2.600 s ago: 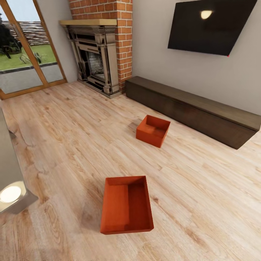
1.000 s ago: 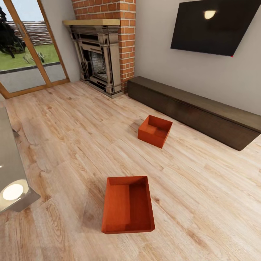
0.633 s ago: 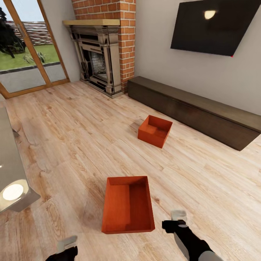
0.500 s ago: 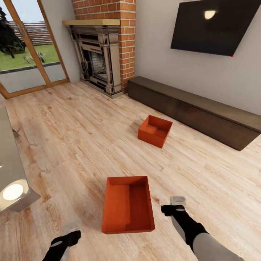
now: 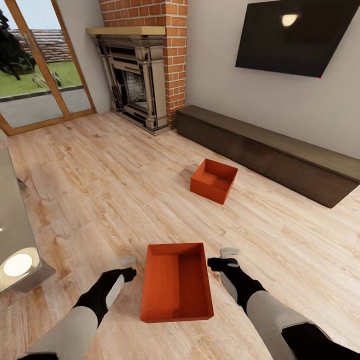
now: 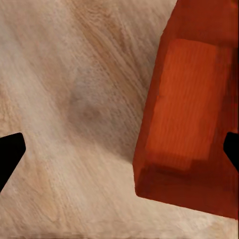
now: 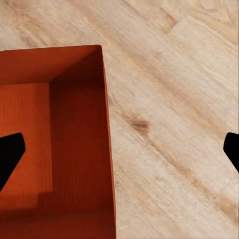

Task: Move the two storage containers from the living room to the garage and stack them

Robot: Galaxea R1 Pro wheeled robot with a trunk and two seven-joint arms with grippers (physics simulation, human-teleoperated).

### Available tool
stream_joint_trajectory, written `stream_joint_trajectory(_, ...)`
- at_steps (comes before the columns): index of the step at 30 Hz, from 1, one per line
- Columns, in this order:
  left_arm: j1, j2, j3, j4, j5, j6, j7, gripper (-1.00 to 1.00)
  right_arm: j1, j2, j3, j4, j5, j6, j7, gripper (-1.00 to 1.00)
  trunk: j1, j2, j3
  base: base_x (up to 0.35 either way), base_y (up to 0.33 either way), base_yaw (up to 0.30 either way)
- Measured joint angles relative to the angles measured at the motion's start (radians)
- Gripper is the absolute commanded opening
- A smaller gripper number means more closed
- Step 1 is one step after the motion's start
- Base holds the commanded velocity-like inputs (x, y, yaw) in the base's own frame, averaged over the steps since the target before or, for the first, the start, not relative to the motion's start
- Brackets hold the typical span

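Two orange-red open-top storage containers sit on the living room's light wood-plank floor [image 5: 100, 190]. The near container [image 5: 176, 282] lies between my arms; the far container [image 5: 213, 180] rests in front of the bench. My left gripper [image 5: 127, 266] hovers just off the near container's left wall, open, with nothing held. My right gripper [image 5: 222, 257] hovers off its right wall near the far corner, also open. In the left wrist view the container [image 6: 191, 114] lies between the spread black fingertips [image 6: 10, 154]. The right wrist view looks down on the container's corner [image 7: 55, 144].
A long dark low bench [image 5: 270, 155] runs along the right wall under the TV [image 5: 295, 35]. The red brick fireplace [image 5: 137, 80] and glass doors [image 5: 35, 70] stand at the back. A grey furniture corner with a round light [image 5: 17, 260] juts in at the left.
Both arms have come up from the bottom edge and reached forward along either side of the near container. The containers have not moved.
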Motion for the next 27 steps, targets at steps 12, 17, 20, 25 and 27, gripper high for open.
stream_joint_trajectory(12, -0.034, -0.073, -0.06, 0.204, -0.081, -0.162, -0.006, 1.0, 0.002, 0.027, 0.005, 0.228, 0.012, -0.19, 0.004, 1.0, 0.0, 0.0, 0.0, 0.0, 0.0, 0.0)
stream_joint_trajectory(17, -0.034, -0.074, -0.059, 0.199, -0.08, -0.201, -0.005, 1.0, 0.002, 0.029, 0.007, 0.264, 0.012, -0.189, 0.009, 1.0, 0.0, 0.0, 0.0, 0.0, 0.0, 0.0)
stream_joint_trajectory(20, -0.034, -0.078, -0.056, 0.2, -0.08, -0.248, -0.005, 1.0, 0.002, 0.029, 0.007, 0.277, 0.013, -0.189, 0.012, 1.0, 0.0, 0.0, 0.0, 0.0, 0.0, 0.0)
stream_joint_trajectory(25, -0.034, -0.09, -0.056, 0.201, -0.08, -0.259, -0.005, 1.0, 0.002, 0.025, 0.007, 0.28, 0.012, -0.189, 0.019, 1.0, 0.0, 0.0, 0.0, 0.0, 0.0, 0.0)
stream_joint_trajectory(27, -0.034, -0.093, -0.056, 0.201, -0.081, -0.261, -0.005, 1.0, 0.002, 0.024, 0.007, 0.281, 0.012, -0.189, 0.022, 1.0, 0.0, 0.0, 0.0, 0.0, 0.0, 0.0)
